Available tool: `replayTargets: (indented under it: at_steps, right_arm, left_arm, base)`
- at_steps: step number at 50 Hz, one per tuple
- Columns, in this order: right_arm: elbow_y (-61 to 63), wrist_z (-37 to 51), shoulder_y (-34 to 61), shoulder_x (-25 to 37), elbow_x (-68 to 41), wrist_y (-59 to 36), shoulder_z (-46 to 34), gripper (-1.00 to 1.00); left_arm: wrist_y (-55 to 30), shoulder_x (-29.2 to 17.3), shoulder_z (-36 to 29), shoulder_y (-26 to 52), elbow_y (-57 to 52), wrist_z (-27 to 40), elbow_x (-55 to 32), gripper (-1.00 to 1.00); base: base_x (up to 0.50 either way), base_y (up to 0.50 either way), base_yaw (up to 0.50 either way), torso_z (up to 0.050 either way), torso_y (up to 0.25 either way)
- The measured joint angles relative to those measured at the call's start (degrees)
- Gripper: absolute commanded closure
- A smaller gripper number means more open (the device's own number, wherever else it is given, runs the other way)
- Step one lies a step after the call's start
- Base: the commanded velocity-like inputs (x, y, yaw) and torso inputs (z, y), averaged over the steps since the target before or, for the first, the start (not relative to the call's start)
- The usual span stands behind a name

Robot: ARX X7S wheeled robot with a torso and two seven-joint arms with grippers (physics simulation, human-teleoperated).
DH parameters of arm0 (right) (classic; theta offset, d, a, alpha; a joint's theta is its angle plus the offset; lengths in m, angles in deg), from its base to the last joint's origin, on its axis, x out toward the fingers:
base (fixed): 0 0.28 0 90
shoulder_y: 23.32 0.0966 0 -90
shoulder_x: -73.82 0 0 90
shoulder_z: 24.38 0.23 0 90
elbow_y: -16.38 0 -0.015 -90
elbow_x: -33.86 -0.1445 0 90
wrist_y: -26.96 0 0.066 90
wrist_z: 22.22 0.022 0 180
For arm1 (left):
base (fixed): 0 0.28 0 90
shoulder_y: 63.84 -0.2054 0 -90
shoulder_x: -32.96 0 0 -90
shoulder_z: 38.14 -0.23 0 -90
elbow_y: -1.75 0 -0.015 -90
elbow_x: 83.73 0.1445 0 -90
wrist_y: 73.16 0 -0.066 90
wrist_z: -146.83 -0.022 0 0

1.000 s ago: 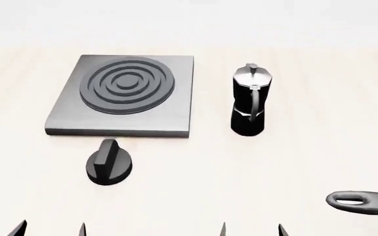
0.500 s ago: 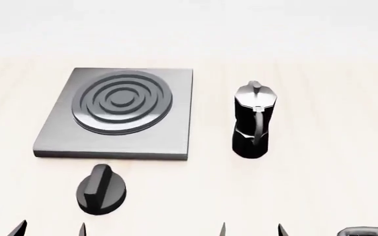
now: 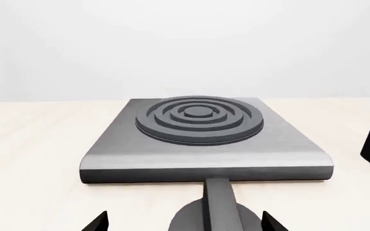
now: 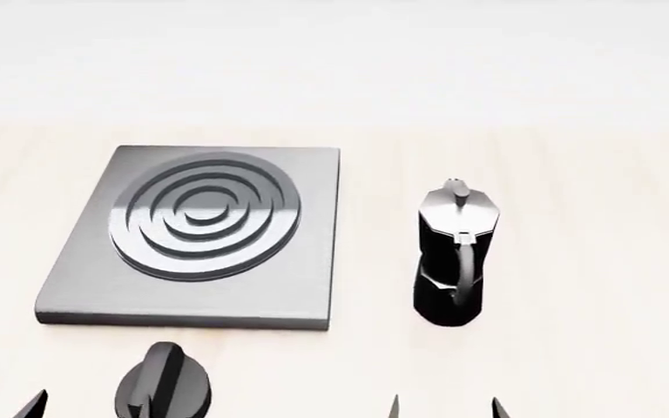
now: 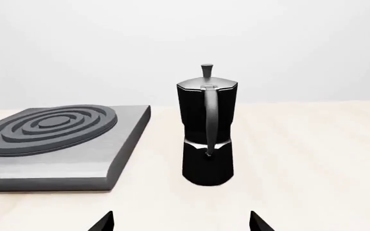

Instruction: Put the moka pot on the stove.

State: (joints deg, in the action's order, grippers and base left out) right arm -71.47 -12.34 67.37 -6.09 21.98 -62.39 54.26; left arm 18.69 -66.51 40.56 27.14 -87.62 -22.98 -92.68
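Upright, the moka pot [image 4: 456, 252] stands beside the stove [image 4: 311, 287] — both end effectors spread open, holding nothing.

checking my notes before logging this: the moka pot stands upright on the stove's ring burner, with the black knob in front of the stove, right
Not quite. The moka pot stands upright on the table beside the stove, apart from it, as the head view shows. The black knob is indeed in front of the stove.
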Motion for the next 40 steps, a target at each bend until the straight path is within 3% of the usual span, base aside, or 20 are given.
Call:
replayTargets:
  at_steps: [17, 40]
  right_arm:
    - [-0.36, 0.53, 0.1, 0.37, -0.37, 0.32, -0.51, -1.0]
    - [0.28, 0.34, -0.1, 0.67, -1.55, 0.95, -1.62, -1.0]
  left_arm:
    - [0.13, -0.46, -0.57, 0.12, 0.04, 0.53, -0.46, -1.0]
    - [0.22, -1.08, -1.35, 0.24, 0.07, 1.03, -1.1, -1.0]
  base:
    - [0.2, 0.0, 0.0, 0.0, 0.0]
    - [0.0, 0.08, 0.0, 0.0, 0.0]
